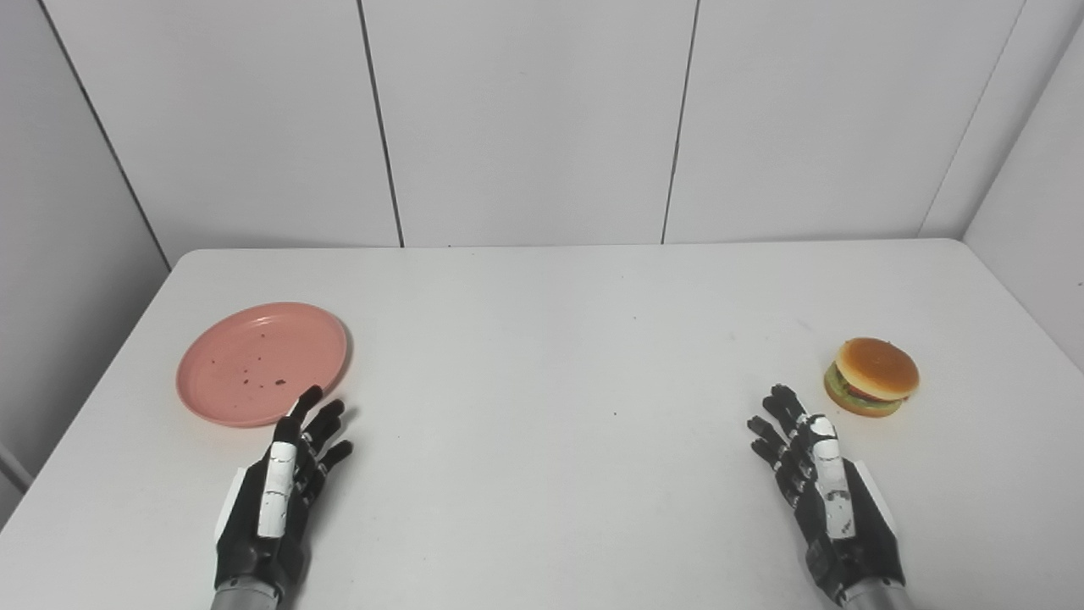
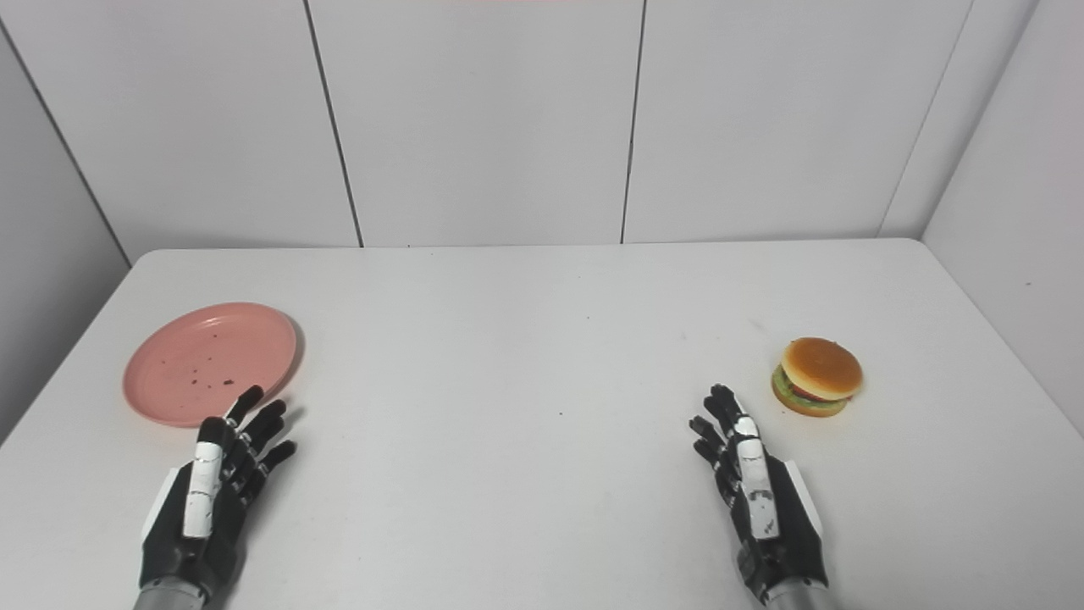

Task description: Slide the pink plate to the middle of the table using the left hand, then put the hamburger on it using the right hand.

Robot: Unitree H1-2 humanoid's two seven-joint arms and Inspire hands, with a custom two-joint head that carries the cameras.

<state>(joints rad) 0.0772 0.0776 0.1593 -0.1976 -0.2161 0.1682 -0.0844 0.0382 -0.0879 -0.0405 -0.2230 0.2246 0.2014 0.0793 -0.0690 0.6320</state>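
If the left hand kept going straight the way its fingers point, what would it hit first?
Probably the near rim of the round pink plate; the open left hand points up and slightly right, so it may only clip that edge.

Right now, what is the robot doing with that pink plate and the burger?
Nothing is being held yet. The robot's left hand is open, fingers spread, just near the round pink plate, which sits at the left side of the white table with a few dark crumbs on it. The right hand is open too, close to the toy hamburger with its orange bun on the right side. The plate has not been slid to the middle, and the hamburger is not on it.
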